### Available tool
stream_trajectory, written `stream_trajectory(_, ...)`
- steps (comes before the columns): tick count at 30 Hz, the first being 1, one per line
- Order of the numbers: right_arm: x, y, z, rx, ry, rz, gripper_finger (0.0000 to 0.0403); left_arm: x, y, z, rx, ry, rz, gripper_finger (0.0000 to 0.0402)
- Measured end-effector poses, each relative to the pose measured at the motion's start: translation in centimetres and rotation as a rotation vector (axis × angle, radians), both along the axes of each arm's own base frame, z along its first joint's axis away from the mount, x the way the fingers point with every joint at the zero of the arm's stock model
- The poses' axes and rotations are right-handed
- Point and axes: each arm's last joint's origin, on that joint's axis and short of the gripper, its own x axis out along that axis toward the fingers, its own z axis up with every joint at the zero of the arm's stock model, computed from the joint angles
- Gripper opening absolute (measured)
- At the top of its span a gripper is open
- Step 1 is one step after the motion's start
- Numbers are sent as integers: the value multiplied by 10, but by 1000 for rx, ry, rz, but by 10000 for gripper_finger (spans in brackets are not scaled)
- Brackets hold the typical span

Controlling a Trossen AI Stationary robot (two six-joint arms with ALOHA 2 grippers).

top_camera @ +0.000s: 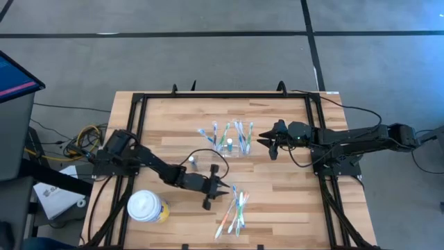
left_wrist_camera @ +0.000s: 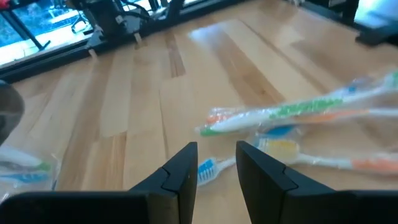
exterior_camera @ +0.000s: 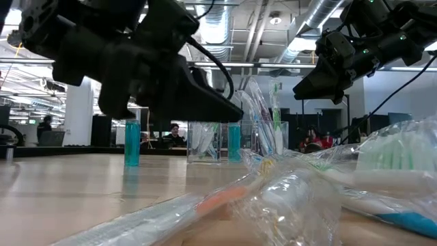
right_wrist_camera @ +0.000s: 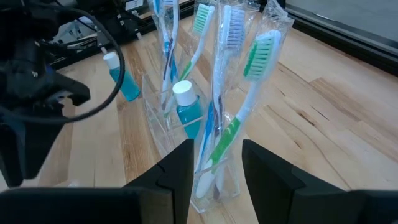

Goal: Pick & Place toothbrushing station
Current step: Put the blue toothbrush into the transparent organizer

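Note:
The toothbrushing station (top_camera: 229,141), a clear oblong holder, stands on its base mid-table. Several wrapped toothbrushes (right_wrist_camera: 249,81) and a small blue bottle (right_wrist_camera: 186,107) stand upright in it. My right gripper (right_wrist_camera: 217,171) hovers open just off the station's right end (right_wrist_camera: 214,186), fingers pointing at it, touching nothing. My left gripper (left_wrist_camera: 216,168) is open low over the table near the front. It points at a loose pile of wrapped toothbrushes (left_wrist_camera: 292,115) lying flat, and a blue-headed brush (left_wrist_camera: 208,168) shows on the table in the gap between its fingers.
A yellow cup with a white lid (top_camera: 146,207) stands at the front left. A second small blue bottle (top_camera: 193,161) stands on the table left of the station. The toothbrush pile (top_camera: 234,212) lies near the front edge. Black frame rails (top_camera: 139,132) run along the table's sides.

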Motion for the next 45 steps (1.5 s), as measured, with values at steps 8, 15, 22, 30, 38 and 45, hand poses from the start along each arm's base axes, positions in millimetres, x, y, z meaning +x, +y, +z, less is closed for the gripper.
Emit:
stream_trajectory(8, 0, 0, 0, 0, 0, 0, 127, 6, 4, -7, 70, 68, 52, 103)
stream_trajectory(15, 0, 0, 0, 0, 0, 0, 127, 7, 12, -10, 78, 100, 74, 103)
stream_trajectory(22, 0, 0, 0, 0, 0, 0, 127, 8, 16, -10, 79, 103, 85, 103)
stream_trajectory(30, 0, 0, 0, 0, -4, 0, 127, 8, 16, -10, 80, 104, 85, 103)
stream_trajectory(38, 0, 0, 1, -1, -7, 0, 127, 8, 16, -10, 80, 106, 85, 103)
stream_trajectory(45, 0, 0, 1, -1, -7, 0, 127, 8, 16, -10, 79, 105, 85, 103)
